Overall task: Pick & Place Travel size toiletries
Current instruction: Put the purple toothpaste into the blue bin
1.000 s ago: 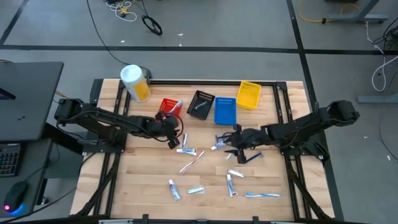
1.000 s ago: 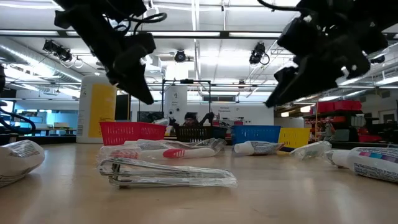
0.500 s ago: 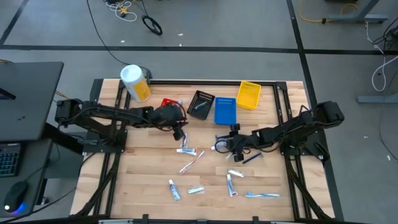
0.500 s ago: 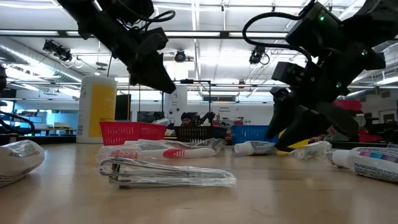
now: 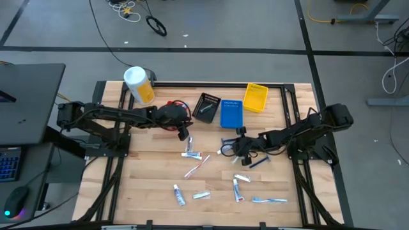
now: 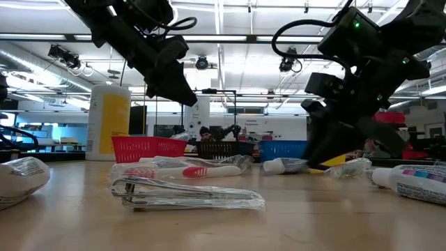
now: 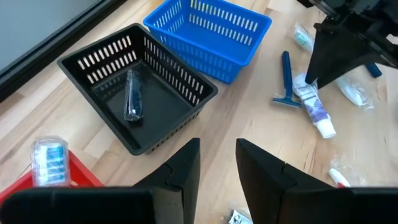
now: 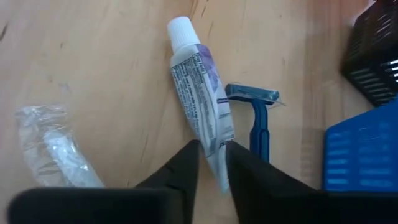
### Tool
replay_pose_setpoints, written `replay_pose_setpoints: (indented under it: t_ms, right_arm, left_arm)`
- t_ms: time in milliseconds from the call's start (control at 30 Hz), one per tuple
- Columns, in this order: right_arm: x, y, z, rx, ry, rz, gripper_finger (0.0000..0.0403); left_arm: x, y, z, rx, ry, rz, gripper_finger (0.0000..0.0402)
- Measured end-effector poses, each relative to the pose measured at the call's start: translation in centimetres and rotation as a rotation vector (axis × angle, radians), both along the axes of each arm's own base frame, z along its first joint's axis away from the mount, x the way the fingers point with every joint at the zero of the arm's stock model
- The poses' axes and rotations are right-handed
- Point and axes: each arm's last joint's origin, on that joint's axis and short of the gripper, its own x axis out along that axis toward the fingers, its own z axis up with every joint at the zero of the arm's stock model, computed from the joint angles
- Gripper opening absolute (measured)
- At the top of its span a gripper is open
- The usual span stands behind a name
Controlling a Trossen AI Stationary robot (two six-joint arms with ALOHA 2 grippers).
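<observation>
Small toiletries lie scattered on the wooden table (image 5: 147, 172). A white tube with a purple label (image 8: 199, 93) lies flat next to a blue razor (image 8: 258, 124). My right gripper (image 8: 212, 163) (image 5: 225, 150) is down at the tube's flat end, shut on it. My left gripper (image 7: 217, 162) (image 5: 183, 133) hangs open and empty above the table, before the red bin (image 5: 174, 106) and the black bin (image 7: 137, 99). The black bin holds a dark razor (image 7: 132, 93). A wrapped blue item (image 7: 50, 158) lies in the red bin. My right gripper pinches the tube's flat crimped end (image 8: 214, 152) between its two fingers, one on each edge. The fingers come slanting down from the table's right. The tube lies flat on the table with its white cap (image 8: 180, 28) pointing away from the gripper.
The blue bin (image 5: 231, 114) and yellow bin (image 5: 255, 97) stand at the far edge, and a yellow canister (image 5: 138, 84) stands far left. A clear wrapped item (image 8: 53, 149) lies beside the tube. More tubes and toothbrushes (image 5: 192, 155) (image 5: 238, 188) (image 5: 268, 200) lie toward the near edge.
My right gripper has gone down onto the white tube. My left gripper has risen and gone toward the far edge, toward the red and black bins.
</observation>
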Motion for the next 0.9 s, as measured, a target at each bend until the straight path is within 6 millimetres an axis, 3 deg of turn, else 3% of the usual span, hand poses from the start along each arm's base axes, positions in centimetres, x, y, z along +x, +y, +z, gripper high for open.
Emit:
replay_pose_setpoints:
  t_ms: [200, 400, 633, 900]
  right_arm:
    - [0.0, 0.1, 0.0, 0.031, 0.0, 0.027, 0.0008]
    - [0.6, 0.3, 0.5, 0.079, -0.059, 0.05, 0.0003]
    - [2.4, 0.8, 2.5, 0.139, -0.112, 0.101, 0.0002]
    - [3.4, 0.4, 5.0, -0.023, -0.031, 0.003, 0.0001]
  left_arm:
    - [0.0, 0.0, 0.0, 0.028, 0.011, -0.021, 0.0111]
    - [0.0, 0.0, 0.0, 0.039, 0.016, -0.029, 0.0111]
    - [0.0, 0.0, 0.0, 0.04, 0.016, -0.028, 0.0111]
    - [0.0, 0.0, 0.0, 0.039, 0.016, -0.026, 0.0111]
